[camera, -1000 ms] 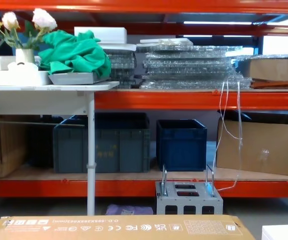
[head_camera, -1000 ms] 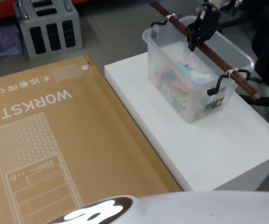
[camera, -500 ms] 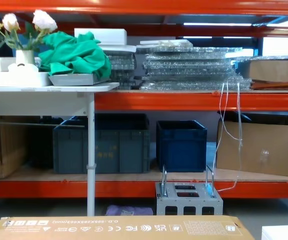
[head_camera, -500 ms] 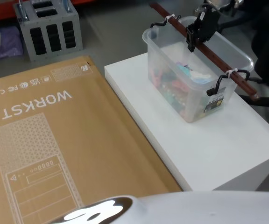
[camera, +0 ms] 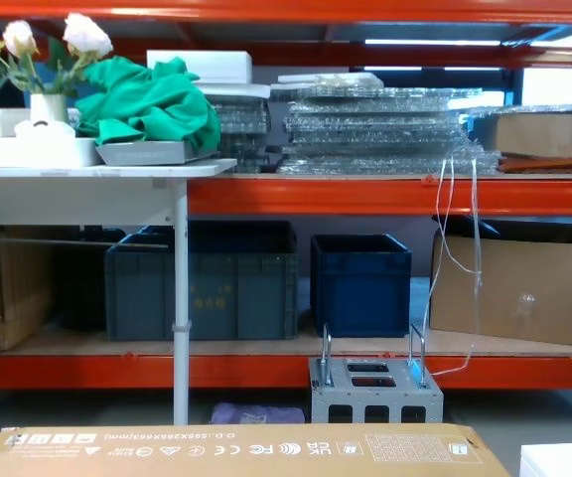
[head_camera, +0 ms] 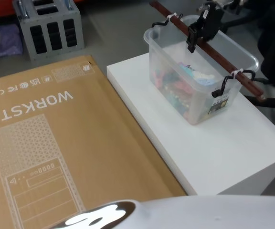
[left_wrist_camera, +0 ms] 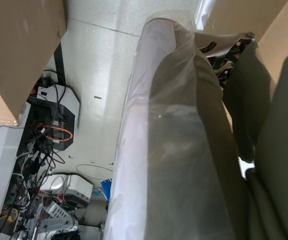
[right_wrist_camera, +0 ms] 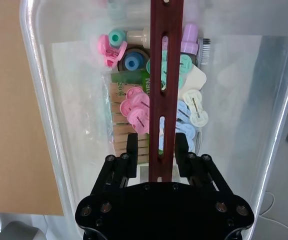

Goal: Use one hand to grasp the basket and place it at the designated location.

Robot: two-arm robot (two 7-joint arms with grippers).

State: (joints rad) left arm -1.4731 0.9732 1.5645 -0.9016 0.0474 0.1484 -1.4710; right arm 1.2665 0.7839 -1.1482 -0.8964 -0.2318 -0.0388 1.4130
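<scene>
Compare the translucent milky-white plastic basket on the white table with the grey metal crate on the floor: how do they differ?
The translucent milky-white plastic basket shows colourful items through its walls; the grey metal crate is opaque with dark slots. The basket sits on the white table, the crate on the floor. The right gripper holds the basket's red-brown handle bar; nothing touches the crate. Only the basket is open-topped.

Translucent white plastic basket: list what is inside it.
Inside the translucent white plastic basket lie pastel pink, blue, green and white plastic clips, small bottles and a green packet. The dark red handle bar and black right gripper cover the rest.
</scene>
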